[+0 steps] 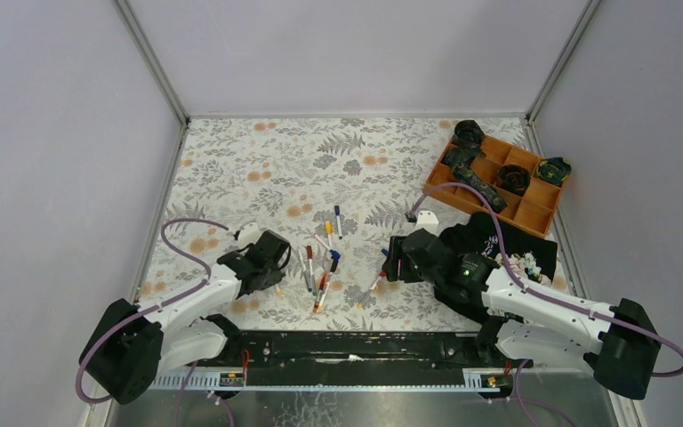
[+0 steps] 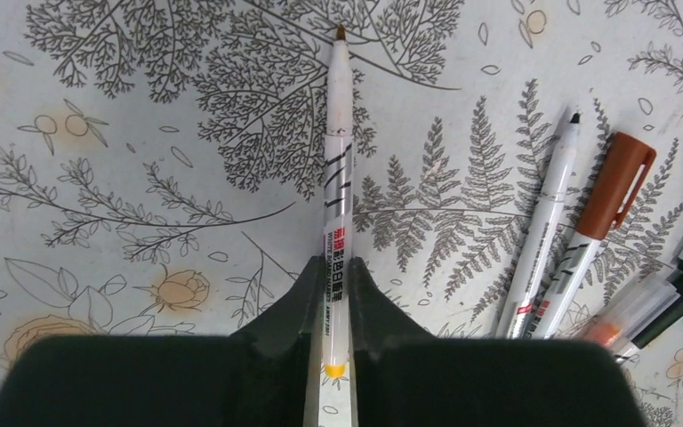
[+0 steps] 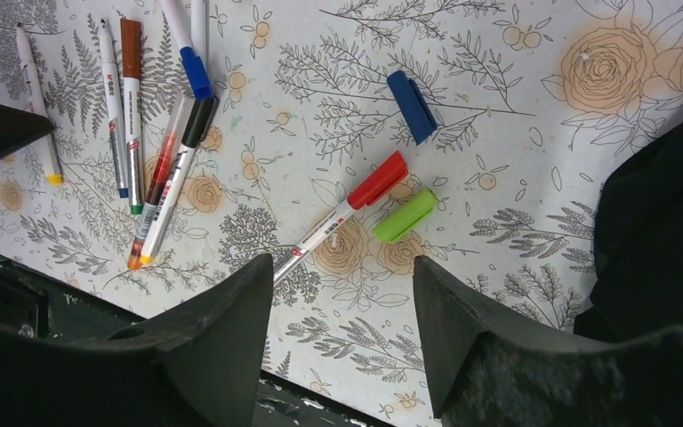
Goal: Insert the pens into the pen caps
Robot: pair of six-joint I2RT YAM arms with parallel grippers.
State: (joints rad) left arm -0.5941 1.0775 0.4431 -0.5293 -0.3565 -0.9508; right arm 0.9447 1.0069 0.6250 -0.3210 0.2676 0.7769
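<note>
Presently: left hand (image 2: 330, 298) clamped on slim white yellow-ended marker pen (image 2: 339, 178), tip toward twelve o'clock; right hand (image 3: 342, 271) jaws apart, short green plastic cap (image 3: 404, 215) at one o'clock on floral table (image 3: 534, 178).

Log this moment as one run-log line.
left gripper: shut on yellow-ended pen, tip bare | right gripper: open, empty, above green cap and red-capped pen | blue cap: lying loose
</note>
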